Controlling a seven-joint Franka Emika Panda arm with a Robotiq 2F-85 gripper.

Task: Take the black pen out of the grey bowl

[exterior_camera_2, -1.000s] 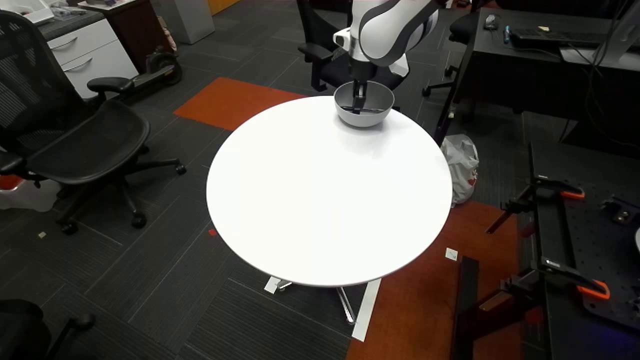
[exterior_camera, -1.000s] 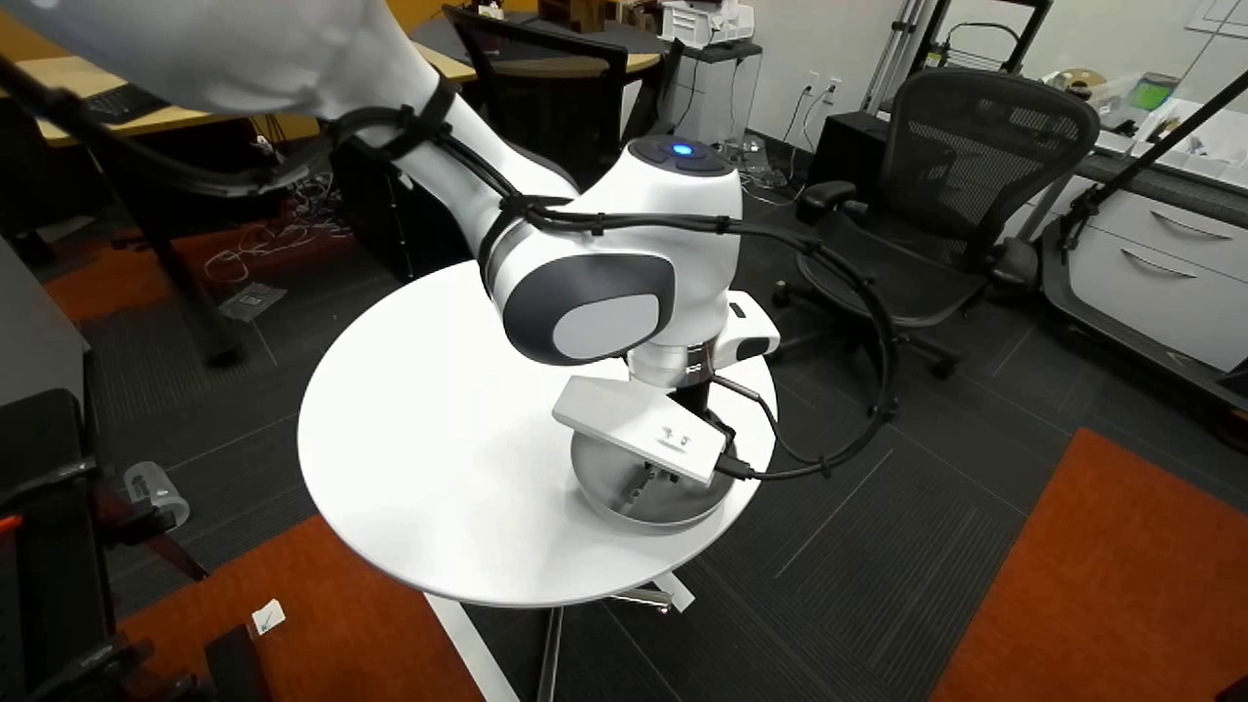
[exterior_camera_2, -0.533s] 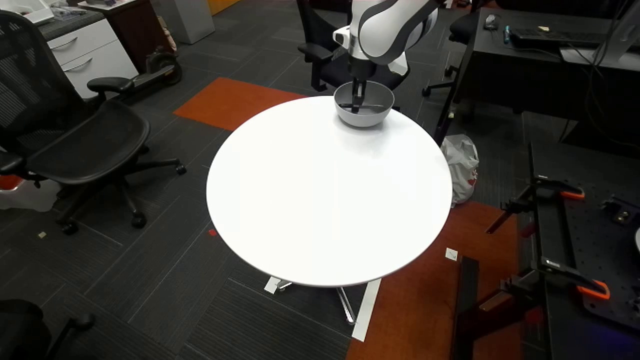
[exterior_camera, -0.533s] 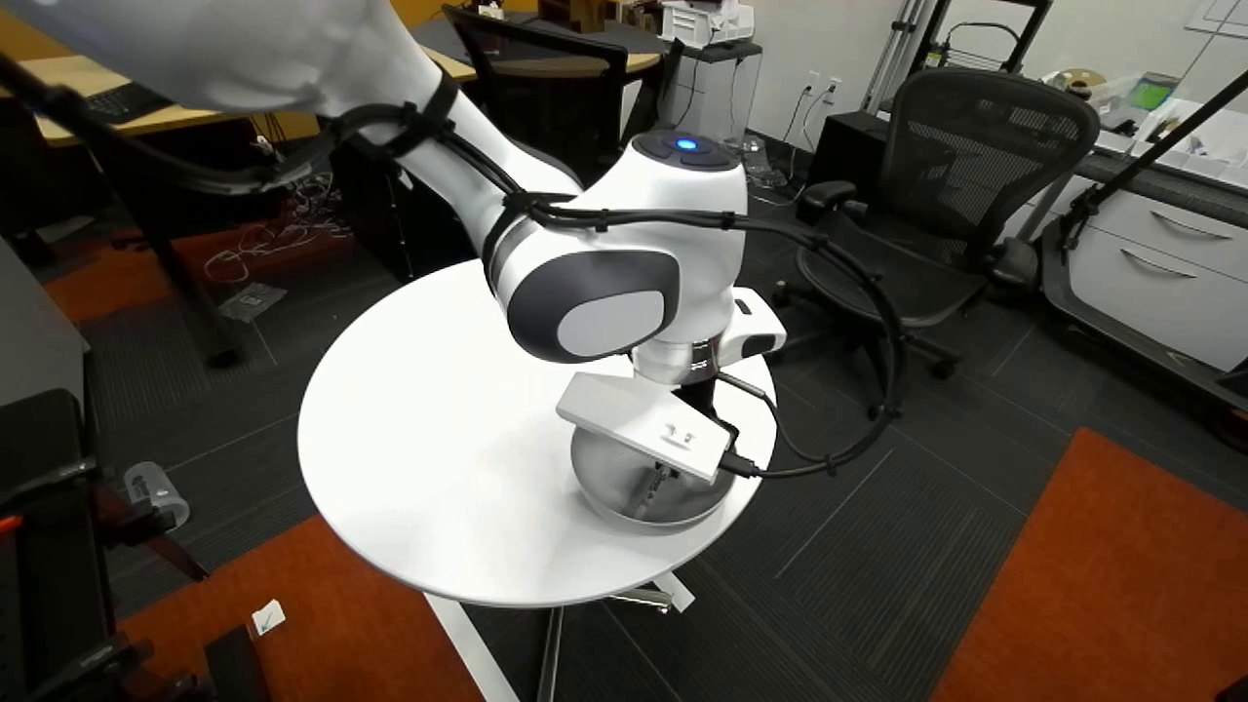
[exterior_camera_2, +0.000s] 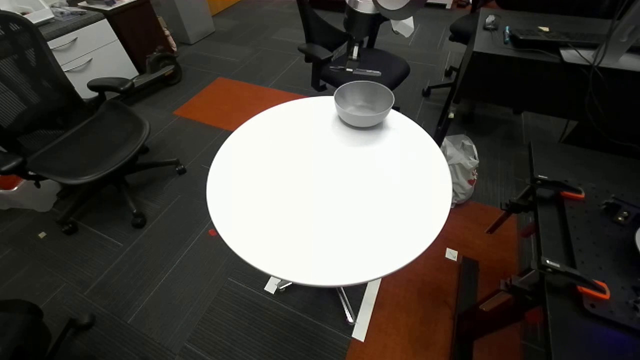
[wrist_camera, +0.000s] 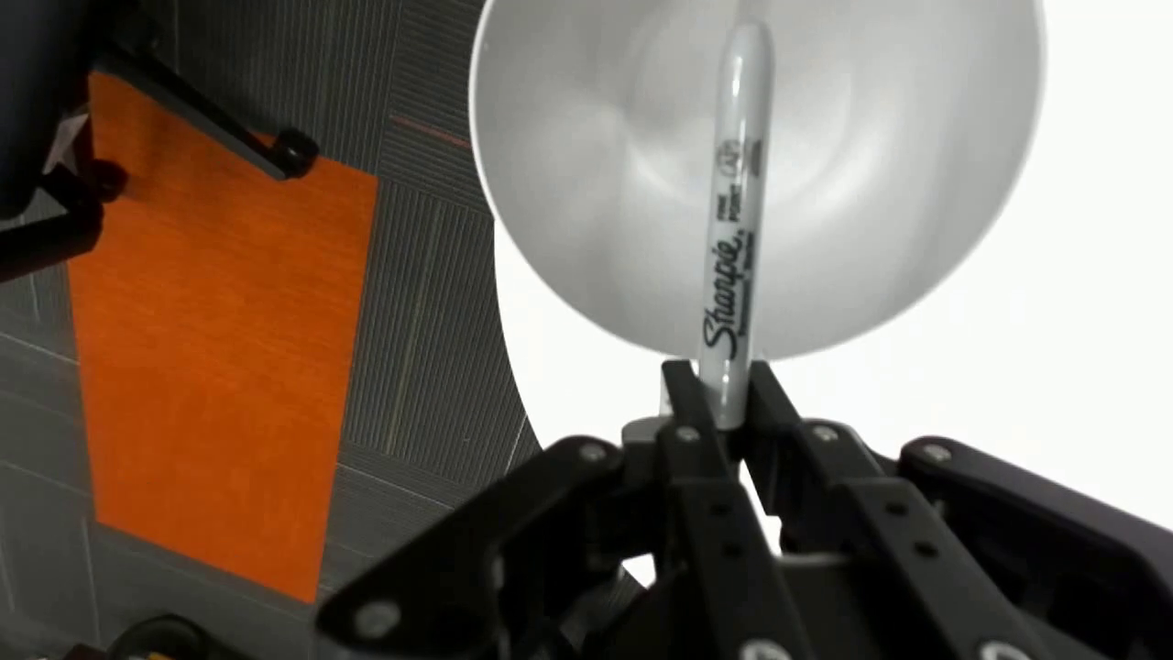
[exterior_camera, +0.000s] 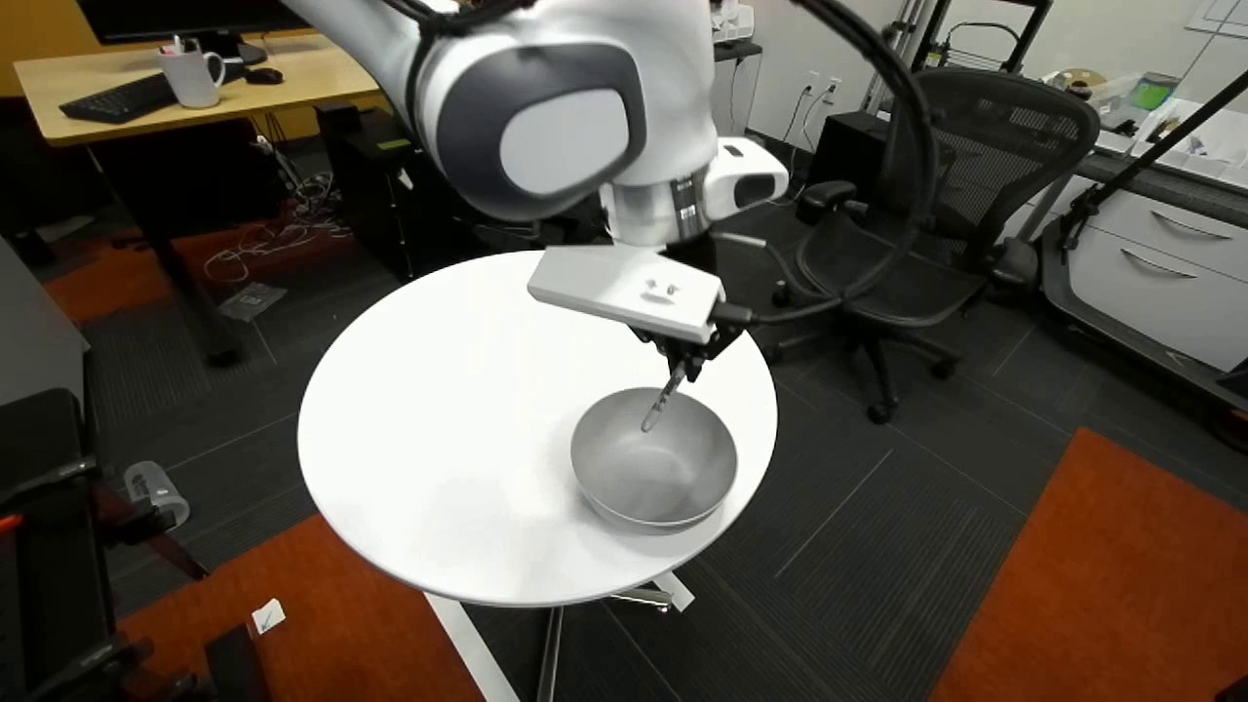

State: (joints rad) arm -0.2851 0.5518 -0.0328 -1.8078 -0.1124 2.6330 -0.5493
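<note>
The pen is a marker with a light grey barrel and black lettering, seen in the wrist view (wrist_camera: pixel 736 211); its dark end is hidden by the fingers there. My gripper (wrist_camera: pixel 719 390) is shut on the pen. In an exterior view the gripper (exterior_camera_2: pixel 353 65) holds the pen (exterior_camera_2: pixel 367 72) roughly level, above the bowl's rim. In an exterior view the pen (exterior_camera: pixel 665 398) overlaps the far rim of the grey bowl (exterior_camera: pixel 653 478). The bowl stands upright on the table and its inside is bare. It also shows in an exterior view (exterior_camera_2: pixel 364 115).
The round white table (exterior_camera: pixel 439 468) carries the bowl near its edge. A black office chair (exterior_camera_2: pixel 370 65) stands close behind the table's bowl side. Another mesh chair (exterior_camera: pixel 975 195) stands off the table. A black bench with clamps (exterior_camera_2: pixel 590 240) stands beside the table.
My gripper has risen up out of the bowl, with the pen lifted in its fingers. The bowl has not moved.
</note>
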